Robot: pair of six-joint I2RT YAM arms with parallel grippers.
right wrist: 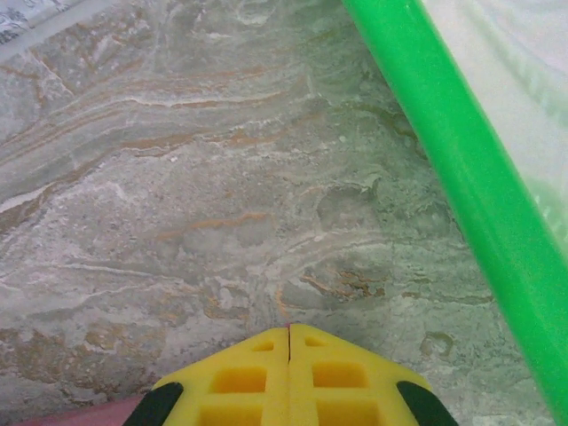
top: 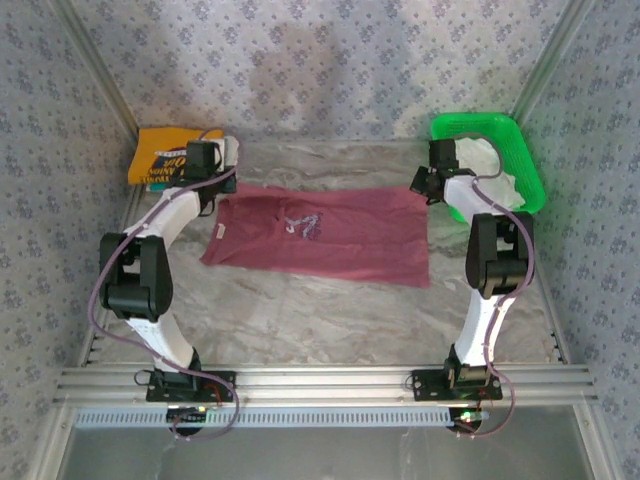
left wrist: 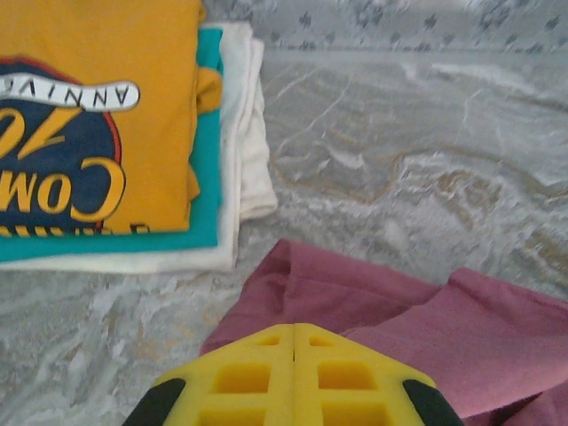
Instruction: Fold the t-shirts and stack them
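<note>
T-shirts, folded: a stack sits at the upper left of the top view, yellow-orange shirt (top: 165, 155) uppermost, dark-blue lettering showing. In the left wrist view a teal shirt (left wrist: 206, 177) and a white shirt (left wrist: 244, 133) lie under it, edges stepped out to the right.

Left gripper (left wrist: 294, 333): pressed together, nothing visible between the yellow fingers. It hangs over the upper left corner of the maroon t-shirt (top: 330, 235), just beside the stack.

The maroon shirt lies flat at centre frame on the marbled surface (top: 330, 310), pale print up, roughly rectangular, some rumpling at the left corner.

Right gripper (right wrist: 289, 333): also pressed together, holding nothing, over bare surface between the shirt's upper right corner and the basket.

Step in hand, as I judge it: folding the maroon shirt. To do it well, both grippers should spread, pinch the two far corners low enough to catch every layer, lift together and carry the edge over evenly so the fold lands square. Smooth the left corner first.

Green mesh basket (top: 490, 122), upper right: pale cloth (top: 485, 160) bunched inside, likely more shirts; number cannot be told.
</note>
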